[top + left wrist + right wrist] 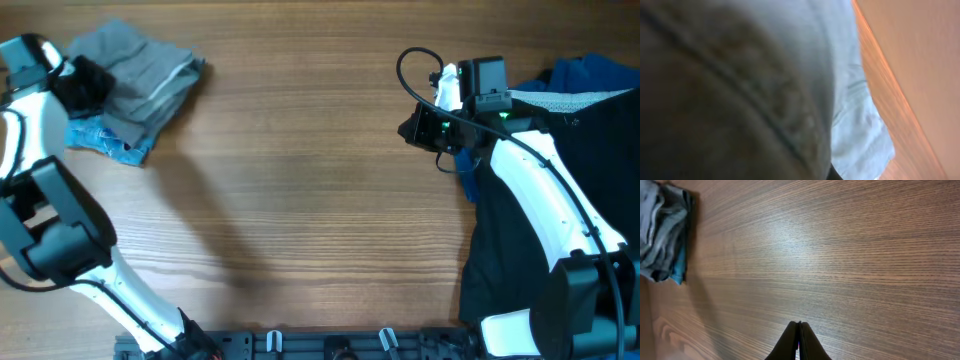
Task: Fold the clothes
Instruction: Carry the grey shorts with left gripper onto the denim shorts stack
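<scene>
Bare table point(300, 200) between the grey shorts point(140, 70) far left and black garment point(492, 262) right.

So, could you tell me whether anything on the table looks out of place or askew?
Mildly, yes. The folded grey shorts sit on denim shorts whose crumpled edge pokes out beneath them. On the right, a black garment and a blue garment lie in a loose, unfolded heap.
</scene>
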### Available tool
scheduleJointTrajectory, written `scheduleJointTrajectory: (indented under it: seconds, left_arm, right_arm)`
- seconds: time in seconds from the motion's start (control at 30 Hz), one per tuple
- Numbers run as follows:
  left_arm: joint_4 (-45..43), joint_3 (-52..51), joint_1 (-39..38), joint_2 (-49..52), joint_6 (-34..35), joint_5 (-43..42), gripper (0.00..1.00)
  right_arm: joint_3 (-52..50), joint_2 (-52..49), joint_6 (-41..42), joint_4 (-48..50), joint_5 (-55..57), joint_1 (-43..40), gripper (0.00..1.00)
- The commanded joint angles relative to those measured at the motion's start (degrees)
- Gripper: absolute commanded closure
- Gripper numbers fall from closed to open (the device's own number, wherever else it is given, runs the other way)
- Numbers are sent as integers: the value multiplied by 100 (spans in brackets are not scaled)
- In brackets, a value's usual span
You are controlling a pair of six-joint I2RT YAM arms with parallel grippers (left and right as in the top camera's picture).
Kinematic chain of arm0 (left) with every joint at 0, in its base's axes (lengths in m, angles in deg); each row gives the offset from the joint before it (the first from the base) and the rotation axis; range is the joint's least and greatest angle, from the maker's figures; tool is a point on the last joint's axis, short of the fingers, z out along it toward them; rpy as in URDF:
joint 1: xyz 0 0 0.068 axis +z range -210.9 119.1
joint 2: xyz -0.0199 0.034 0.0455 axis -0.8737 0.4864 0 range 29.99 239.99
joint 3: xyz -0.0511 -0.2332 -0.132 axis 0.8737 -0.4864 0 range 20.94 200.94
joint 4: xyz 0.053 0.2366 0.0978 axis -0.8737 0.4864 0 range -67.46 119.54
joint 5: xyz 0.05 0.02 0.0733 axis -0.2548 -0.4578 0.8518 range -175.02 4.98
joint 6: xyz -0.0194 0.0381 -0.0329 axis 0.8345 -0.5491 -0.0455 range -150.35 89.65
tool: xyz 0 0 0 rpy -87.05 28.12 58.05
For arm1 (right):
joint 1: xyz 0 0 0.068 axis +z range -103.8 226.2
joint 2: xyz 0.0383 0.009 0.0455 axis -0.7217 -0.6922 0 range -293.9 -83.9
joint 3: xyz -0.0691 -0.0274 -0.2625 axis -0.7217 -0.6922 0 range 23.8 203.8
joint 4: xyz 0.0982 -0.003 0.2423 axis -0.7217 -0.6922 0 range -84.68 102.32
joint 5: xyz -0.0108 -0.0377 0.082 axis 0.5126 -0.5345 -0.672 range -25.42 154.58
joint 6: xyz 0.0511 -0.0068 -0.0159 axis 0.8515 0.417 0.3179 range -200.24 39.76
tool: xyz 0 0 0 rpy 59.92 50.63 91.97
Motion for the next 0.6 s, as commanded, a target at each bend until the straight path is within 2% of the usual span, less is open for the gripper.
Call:
scheduleJointTrajectory:
  seconds: [0.0, 0.1, 0.23, 0.27, 0.3, 0.33, 0.4, 0.5, 0.57]
  left_arm:
    - [-286, 79, 378, -184, -7, -496, 96]
    - [-621, 79, 470, -203, 57, -922, 96]
    - [-304, 79, 518, -203, -11, -264, 95]
    - [-146, 79, 520, -203, -13, -153, 90]
    - [76, 79, 520, -203, -13, -81, 67]
    - [352, 79, 514, -203, -122, -87, 49]
    - [793, 79, 503, -243, -813, -48, 35]
    - [1668, 94, 562, -570, -1252, 483, 31]
    - [2297, 94, 728, -1408, -1390, 651, 33]
  right_arm:
    - [0, -13, 13, -13, 109, 35, 96]
    - [0, -13, 15, -33, 107, 35, 96]
    - [0, -13, 15, -66, 107, 35, 96]
    - [0, -13, 15, -66, 107, 35, 96]
    - [0, -13, 13, -63, 109, 35, 96]
    - [0, -13, 15, -61, 107, 35, 96]
    - [0, -13, 22, -66, 105, 35, 95]
    - [2, 31, 96, -157, 105, 39, 95]
    - [2, 129, 2, -168, 254, 39, 95]
